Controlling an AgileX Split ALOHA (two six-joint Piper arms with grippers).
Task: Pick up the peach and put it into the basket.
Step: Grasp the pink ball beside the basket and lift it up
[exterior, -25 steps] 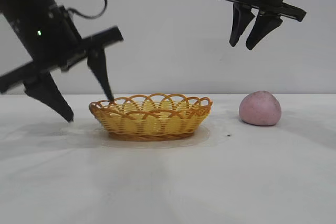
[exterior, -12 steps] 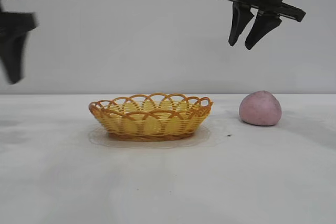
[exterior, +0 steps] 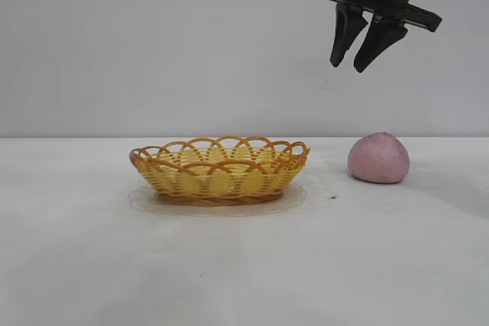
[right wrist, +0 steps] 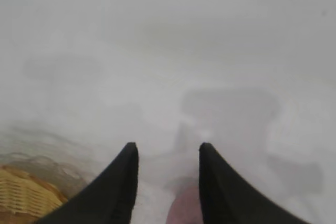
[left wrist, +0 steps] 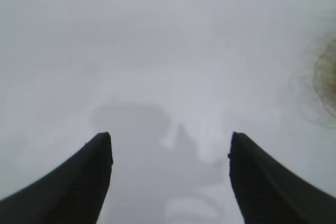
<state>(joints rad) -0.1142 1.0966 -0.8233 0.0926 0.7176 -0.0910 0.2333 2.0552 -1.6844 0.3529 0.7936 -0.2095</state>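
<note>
The pink-mauve peach [exterior: 379, 158] rests on the white table at the right. The yellow wicker basket [exterior: 220, 169] with an orange looped rim stands at the table's middle, to the left of the peach. My right gripper [exterior: 345, 65] hangs high above the table, a little left of the peach, open and empty. In the right wrist view the peach [right wrist: 185, 209] shows between my fingers [right wrist: 168, 148] far below, with the basket's edge [right wrist: 26, 195] to one side. My left gripper [left wrist: 170, 139] is out of the exterior view; its wrist view shows it open over bare table.
The white table [exterior: 244, 265] runs the full width in front of a plain grey wall. A blurred edge of the basket [left wrist: 328, 77] shows at the side of the left wrist view.
My left arm has swung up and away to the left, out of the exterior view. My right gripper has stayed almost still, high above the peach.
</note>
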